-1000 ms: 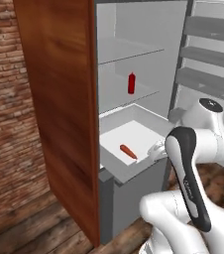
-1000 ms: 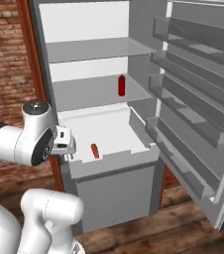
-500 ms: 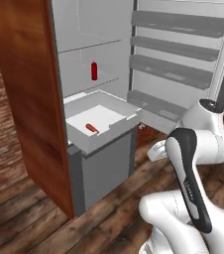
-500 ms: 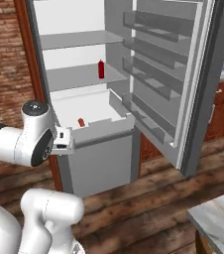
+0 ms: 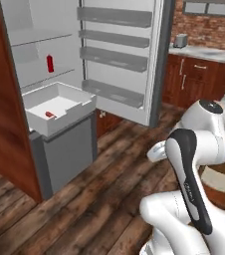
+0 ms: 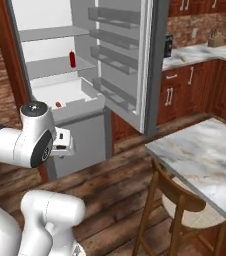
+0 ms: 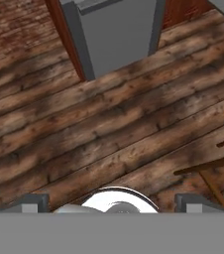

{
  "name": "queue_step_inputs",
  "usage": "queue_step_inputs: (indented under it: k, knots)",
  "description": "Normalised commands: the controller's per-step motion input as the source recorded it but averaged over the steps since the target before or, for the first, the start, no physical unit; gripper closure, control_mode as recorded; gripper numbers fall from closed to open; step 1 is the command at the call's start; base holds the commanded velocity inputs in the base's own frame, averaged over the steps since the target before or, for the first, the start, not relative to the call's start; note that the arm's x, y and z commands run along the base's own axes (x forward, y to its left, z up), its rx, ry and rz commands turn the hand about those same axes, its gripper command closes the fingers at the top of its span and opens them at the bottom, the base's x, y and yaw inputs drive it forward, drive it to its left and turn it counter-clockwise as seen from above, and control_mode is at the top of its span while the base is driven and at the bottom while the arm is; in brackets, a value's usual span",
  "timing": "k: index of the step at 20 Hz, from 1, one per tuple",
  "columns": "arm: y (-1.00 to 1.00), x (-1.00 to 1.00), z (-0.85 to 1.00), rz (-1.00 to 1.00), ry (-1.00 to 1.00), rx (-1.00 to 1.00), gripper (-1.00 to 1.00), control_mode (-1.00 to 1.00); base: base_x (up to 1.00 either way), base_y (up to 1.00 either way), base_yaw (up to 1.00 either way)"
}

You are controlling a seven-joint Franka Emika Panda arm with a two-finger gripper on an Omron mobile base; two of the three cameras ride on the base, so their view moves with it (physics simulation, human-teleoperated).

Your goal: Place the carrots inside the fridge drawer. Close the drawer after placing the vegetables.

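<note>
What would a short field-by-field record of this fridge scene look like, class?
carrot: small slim orange-red carrot lying in the drawer
drawer: white fridge drawer pulled out, open
bottle: upright red bottle on the shelf above the drawer
fridge door: grey door swung open
hand: hand open, empty, over wooden floor

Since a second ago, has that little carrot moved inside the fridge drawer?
No. The carrot lies on the drawer floor near its front left, as before; the picture shifted because the base drove.
</note>
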Motion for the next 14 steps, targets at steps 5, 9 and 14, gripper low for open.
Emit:
queue_step_inputs:
  k: [5,9,14]
  knots:
    - [0.00,0.00,0.00,0.00,0.00,0.00,-1.00,1.00,-1.00,-0.50,-0.34]
    - [0.00,0.00,0.00,0.00,0.00,0.00,-1.00,1.00,-1.00,-0.65,-0.36]
    - [0.00,0.00,0.00,0.00,0.00,0.00,-1.00,1.00,-0.95,-0.95,-0.37]
